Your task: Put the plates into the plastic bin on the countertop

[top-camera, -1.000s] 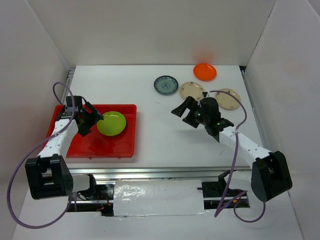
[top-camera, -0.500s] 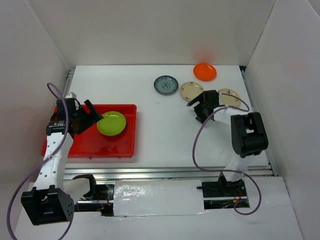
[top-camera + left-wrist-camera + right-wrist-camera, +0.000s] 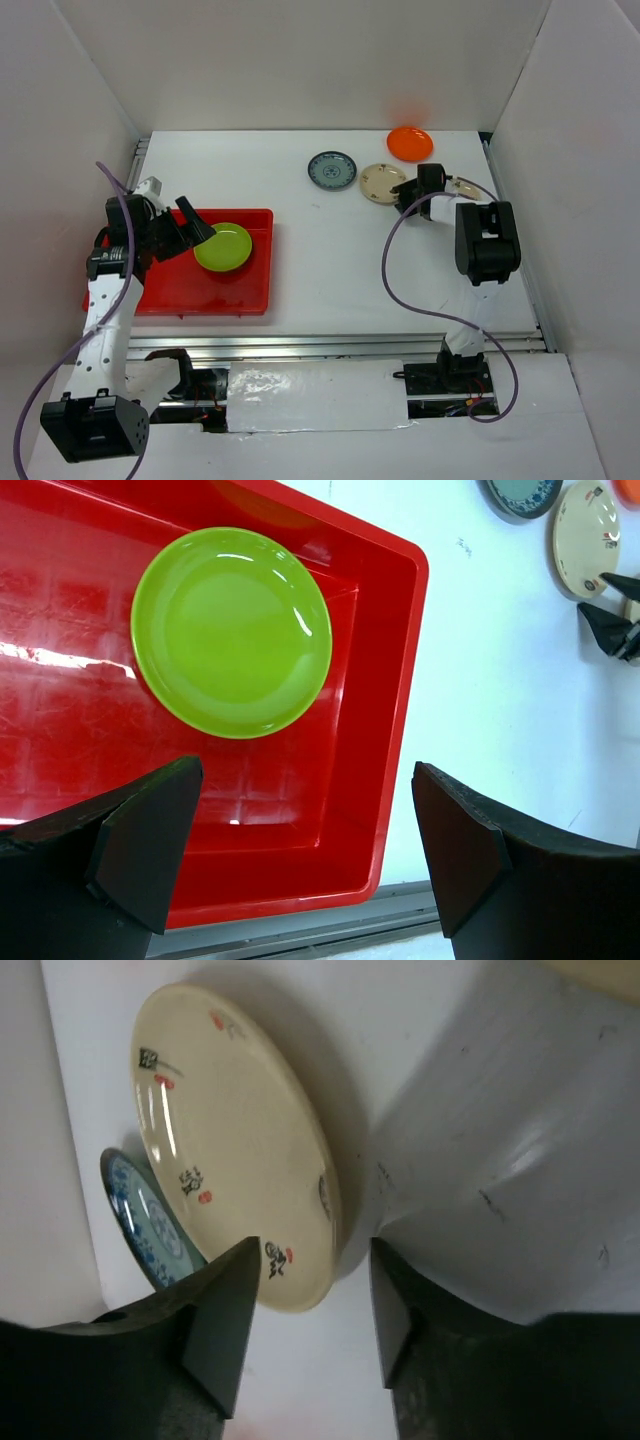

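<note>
A lime green plate (image 3: 223, 246) lies in the red plastic bin (image 3: 180, 292) on the left of the white countertop (image 3: 330, 260). My left gripper (image 3: 190, 226) hangs open and empty above the bin, just left of that plate (image 3: 231, 632); the left wrist view shows the plate and the bin's right edge. My right gripper (image 3: 412, 198) is low at the edge of a cream floral plate (image 3: 382, 182). In the right wrist view its jaws (image 3: 312, 1260) are partly narrowed, with that plate's rim (image 3: 230, 1140) between them and gaps showing on both sides.
A blue-grey patterned plate (image 3: 331, 169) lies left of the cream one, and an orange plate (image 3: 410, 143) sits at the back. A second cream plate (image 3: 464, 192) is partly hidden behind the right arm. White walls close in both sides; a metal rail (image 3: 330, 345) runs along the front.
The right arm swung from mid-table back to the cream plate, and its jaws narrowed around the rim. The left arm drew back a little from the green plate, still open.
</note>
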Available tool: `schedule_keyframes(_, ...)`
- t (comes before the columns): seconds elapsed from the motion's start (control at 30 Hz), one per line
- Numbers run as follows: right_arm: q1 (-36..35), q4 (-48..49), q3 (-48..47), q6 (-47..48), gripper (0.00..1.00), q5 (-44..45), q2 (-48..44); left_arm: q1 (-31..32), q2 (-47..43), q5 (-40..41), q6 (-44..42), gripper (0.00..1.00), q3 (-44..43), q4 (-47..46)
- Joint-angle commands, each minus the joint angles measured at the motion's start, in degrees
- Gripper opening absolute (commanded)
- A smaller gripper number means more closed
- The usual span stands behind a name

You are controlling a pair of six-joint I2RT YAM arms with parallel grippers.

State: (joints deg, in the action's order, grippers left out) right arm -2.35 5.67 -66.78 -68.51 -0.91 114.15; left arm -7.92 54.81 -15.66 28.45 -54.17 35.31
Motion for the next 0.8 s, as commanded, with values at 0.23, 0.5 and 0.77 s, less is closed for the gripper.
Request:
schedule_keyframes(0.23,1.91,-0.34,3.04,-1.36,0.00,-2.52,-1.81,0.19,0.48,-2.36,-1.47,0.99,-3.75,-1.73)
schedule_keyframes(0.5,-14.24,-7.43,13.43,10.57,0.00,13.81,-28.43,5.19,5.83,-24.31,2.13,0.99,-3.04,-13.50)
schedule_keyframes(0.77,-25.07,9.89,22.31,19.47,0.00,-20.59,-37.07,11.96,12.69,-26.97,5.91,0.99,-4.89,-19.84)
